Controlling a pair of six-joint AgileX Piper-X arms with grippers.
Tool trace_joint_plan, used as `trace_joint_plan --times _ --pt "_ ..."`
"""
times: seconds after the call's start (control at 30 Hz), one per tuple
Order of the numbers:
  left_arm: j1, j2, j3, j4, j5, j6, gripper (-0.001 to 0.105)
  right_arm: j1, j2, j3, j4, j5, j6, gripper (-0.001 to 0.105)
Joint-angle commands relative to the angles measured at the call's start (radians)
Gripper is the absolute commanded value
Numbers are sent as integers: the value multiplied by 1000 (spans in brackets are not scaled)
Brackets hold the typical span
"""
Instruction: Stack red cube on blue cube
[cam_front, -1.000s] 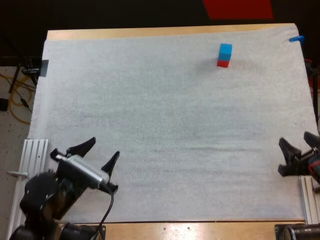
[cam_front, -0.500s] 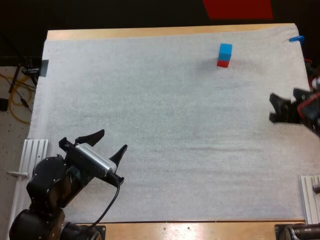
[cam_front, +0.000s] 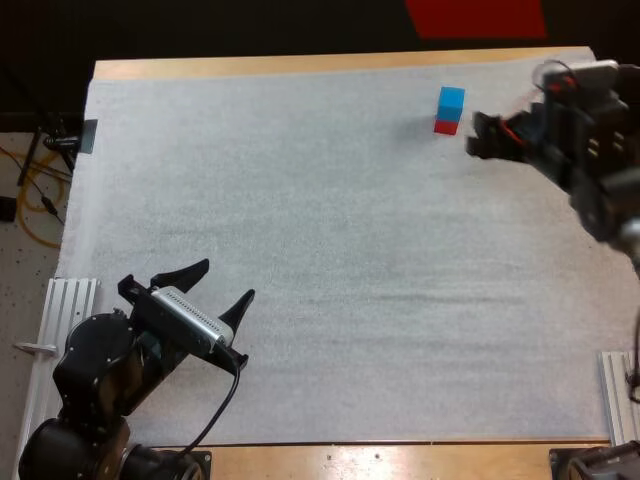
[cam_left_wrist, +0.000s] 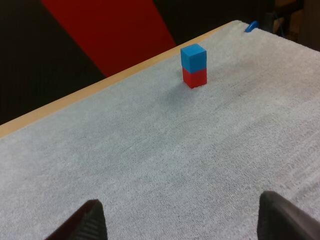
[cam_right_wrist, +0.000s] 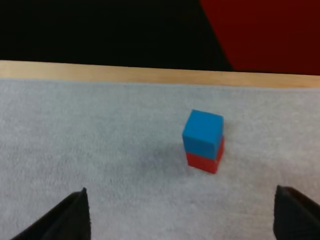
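Two cubes unmoved at the far right of the mat (cam_front: 300, 200): blue cube (cam_front: 451, 97) sits on top of red cube (cam_front: 446, 127), touching, stack upright. Right gripper (cam_front: 474, 137) was at the mat's right edge half a second ago and is now just beside the stack, on its right, not touching. Its fingers (cam_right_wrist: 75, 215) are wide apart, holding nothing. Left gripper (cam_front: 224, 281) unchanged at the near left, well apart from the stack. Its fingers (cam_left_wrist: 92, 222) are spread wide, empty.

Right gripper (cam_front: 472, 135) has swung forward to beside the red cube (cam_front: 446, 126); left gripper (cam_front: 228, 280) stayed put.
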Motion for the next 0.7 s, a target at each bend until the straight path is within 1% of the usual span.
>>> trace_joint_plan --times 0.0,0.07,0.2,0.3,0.47,0.63,0.67 --pt "-5 0 -8 -11 -1 1 63 15 34 -37 -14 35 30 73" --pt "-5 0 -8 -11 -1 1 63 34 90 -73 -14 63 42 73" --pt "-5 0 -8 -11 -1 1 63 88 210 -166 -14 179 46 73" --pt "-5 0 -8 -11 -1 1 63 109 287 -230 -12 238 54 73" --pt "-5 0 -8 -4 -1 1 63 105 401 -315 -12 301 120 73" --pt "-5 0 -8 6 -1 1 63 99 492 -384 -9 322 120 73" --pt "-5 0 -8 6 -1 1 63 94 512 -396 -10 322 133 73"
